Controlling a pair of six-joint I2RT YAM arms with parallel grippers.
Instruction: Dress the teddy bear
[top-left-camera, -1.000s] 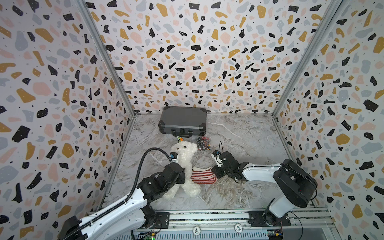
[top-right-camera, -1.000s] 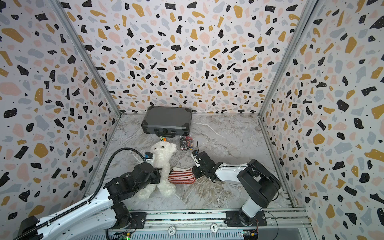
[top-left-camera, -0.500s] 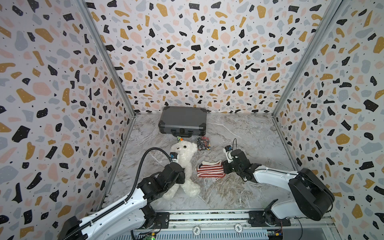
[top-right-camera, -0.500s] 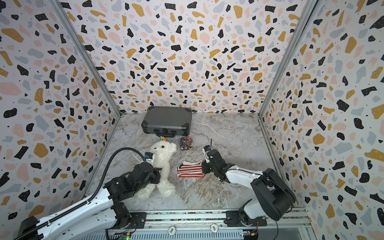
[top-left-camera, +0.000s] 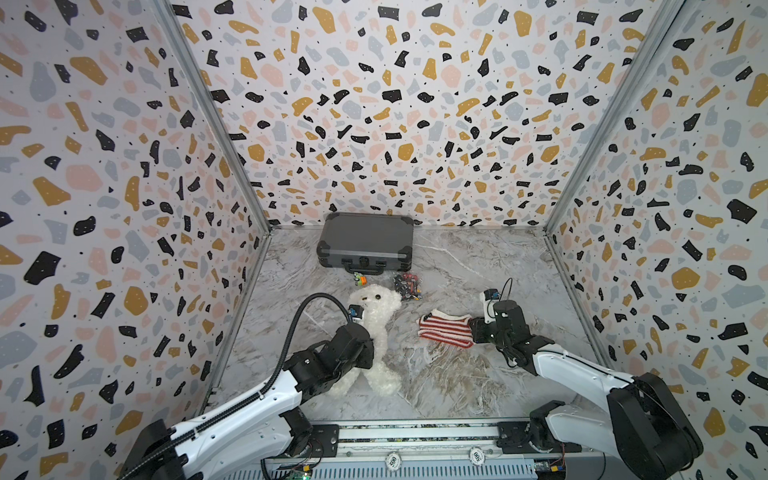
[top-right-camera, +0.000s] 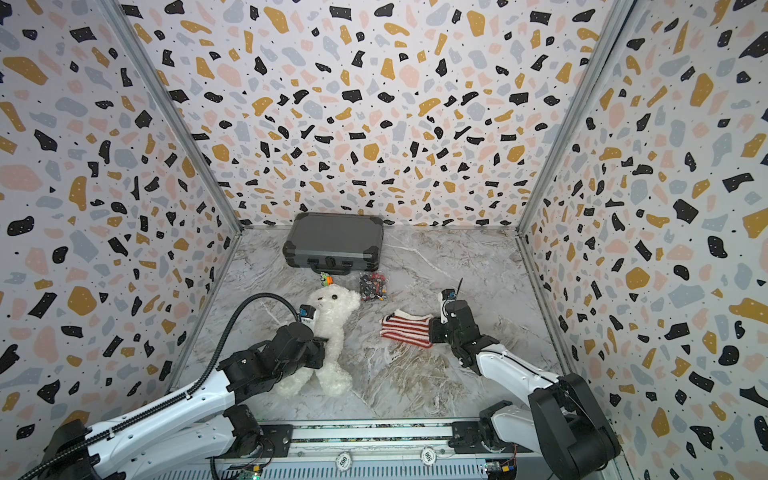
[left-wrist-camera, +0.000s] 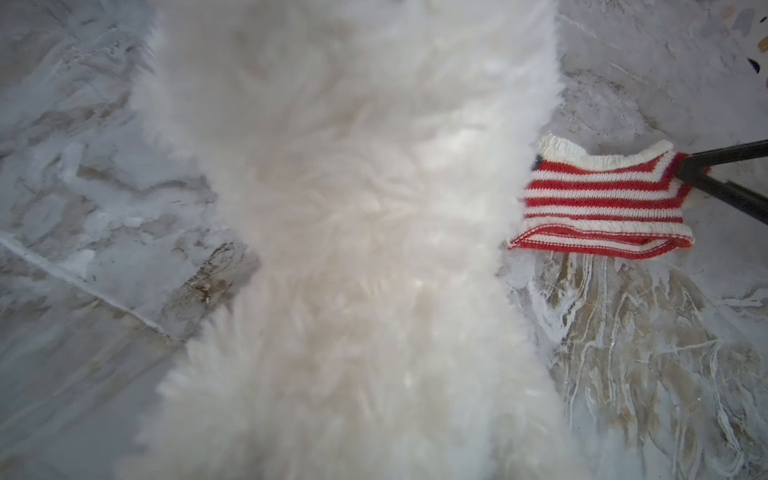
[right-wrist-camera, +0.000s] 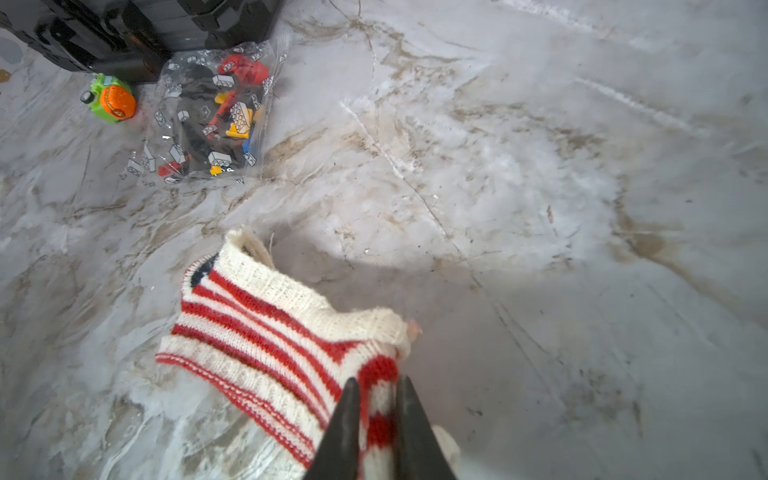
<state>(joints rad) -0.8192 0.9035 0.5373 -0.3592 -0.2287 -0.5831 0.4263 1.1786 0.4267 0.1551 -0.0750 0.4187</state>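
The white fluffy teddy bear (top-left-camera: 379, 320) (top-right-camera: 334, 322) lies on its back on the marble floor, head toward the grey case. My left gripper (top-left-camera: 368, 345) (top-right-camera: 321, 348) presses into its midriff, and its fingers are buried in the fur (left-wrist-camera: 353, 249) that fills the left wrist view. A red-and-white striped knitted sweater (top-left-camera: 442, 330) (top-right-camera: 405, 330) (left-wrist-camera: 598, 203) (right-wrist-camera: 270, 332) lies flat to the right of the bear, apart from it. My right gripper (top-left-camera: 473, 330) (top-right-camera: 434, 330) (right-wrist-camera: 376, 384) is shut on the sweater's right edge, with knit pinched between its dark fingers.
A closed grey case (top-left-camera: 365, 241) (top-right-camera: 332, 239) stands against the back wall. In front of it are a small green-and-orange toy (top-left-camera: 358, 279) (right-wrist-camera: 110, 97) and a clear bag of bricks (top-left-camera: 407, 286) (right-wrist-camera: 208, 116). Patterned walls close in three sides.
My right gripper has dragged the sweater to the right, from beside the bear's legs to a spot well apart from it. The left arm and the bear's head and upper body have shifted slightly to the right.
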